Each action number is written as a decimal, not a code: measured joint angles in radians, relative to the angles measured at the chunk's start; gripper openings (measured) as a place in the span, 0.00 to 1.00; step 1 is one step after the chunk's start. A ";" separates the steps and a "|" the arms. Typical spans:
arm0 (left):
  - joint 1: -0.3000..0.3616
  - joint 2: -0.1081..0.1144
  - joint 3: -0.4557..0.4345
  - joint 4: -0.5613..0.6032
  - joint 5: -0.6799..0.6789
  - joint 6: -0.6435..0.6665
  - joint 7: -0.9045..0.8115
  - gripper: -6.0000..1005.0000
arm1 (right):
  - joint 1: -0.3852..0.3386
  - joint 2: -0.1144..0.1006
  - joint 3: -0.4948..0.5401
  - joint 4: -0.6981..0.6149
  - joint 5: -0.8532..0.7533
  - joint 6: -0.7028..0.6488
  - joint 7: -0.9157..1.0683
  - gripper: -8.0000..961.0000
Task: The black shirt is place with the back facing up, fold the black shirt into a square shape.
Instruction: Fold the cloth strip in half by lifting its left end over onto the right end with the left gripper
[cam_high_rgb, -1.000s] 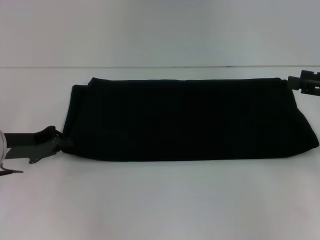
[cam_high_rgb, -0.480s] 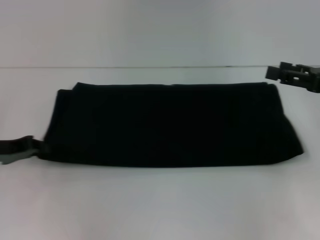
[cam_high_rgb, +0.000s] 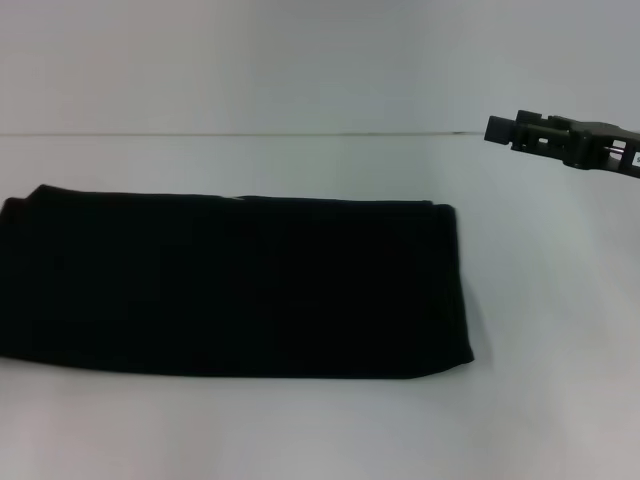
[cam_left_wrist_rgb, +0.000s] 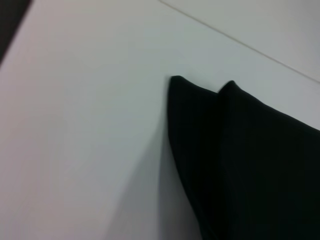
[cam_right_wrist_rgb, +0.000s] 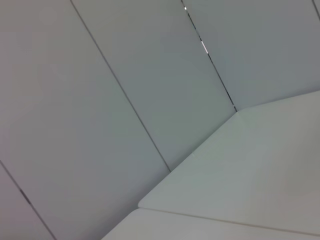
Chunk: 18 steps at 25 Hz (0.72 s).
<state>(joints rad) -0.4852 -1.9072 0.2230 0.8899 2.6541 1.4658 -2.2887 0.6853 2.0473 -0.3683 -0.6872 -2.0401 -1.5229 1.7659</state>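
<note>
- The black shirt (cam_high_rgb: 235, 285) lies flat on the white table (cam_high_rgb: 320, 430) as a long band, already folded lengthwise, running from the 9 o'clock edge of the head view to a little past centre.
- Its right end is a clean, nearly straight edge; its left end runs out of the head view.
- The left wrist view shows one end of the shirt (cam_left_wrist_rgb: 240, 160) with two stacked corner tips side by side, so at least two layers lie there.
- No lettering shows on the upper face.
- The right gripper (cam_high_rgb: 500, 129) hangs in the air at about 2 o'clock, well apart from the cloth and holding nothing; whether its fingers are spread or closed cannot be told.
- The left gripper is nearly closed, most likely holding the cloth.
- Judged from its look, the fabric is light, limp and soft: it will drape and sag from any single hold and layers may slide over each other.
- A sound hold would likely pinch all the layers together at the corners of one short end, so the band can be laid over on itself toward a square.
- Risk: catching only the top layer would peel the lengthwise fold open.
</note>
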 joint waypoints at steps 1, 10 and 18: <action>-0.003 0.002 0.000 0.008 0.003 0.025 0.003 0.11 | 0.000 -0.002 0.000 0.000 0.000 0.001 -0.001 0.97; -0.188 -0.033 0.092 -0.017 -0.141 0.305 0.012 0.14 | -0.040 -0.041 0.007 -0.008 0.027 0.023 -0.018 0.97; -0.499 -0.158 0.171 -0.246 -0.308 0.191 0.020 0.16 | -0.128 -0.121 0.031 -0.012 0.117 0.021 -0.020 0.97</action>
<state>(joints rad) -0.9843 -2.0651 0.3940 0.6444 2.3463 1.6570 -2.2691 0.5574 1.9267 -0.3371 -0.6992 -1.9229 -1.5020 1.7456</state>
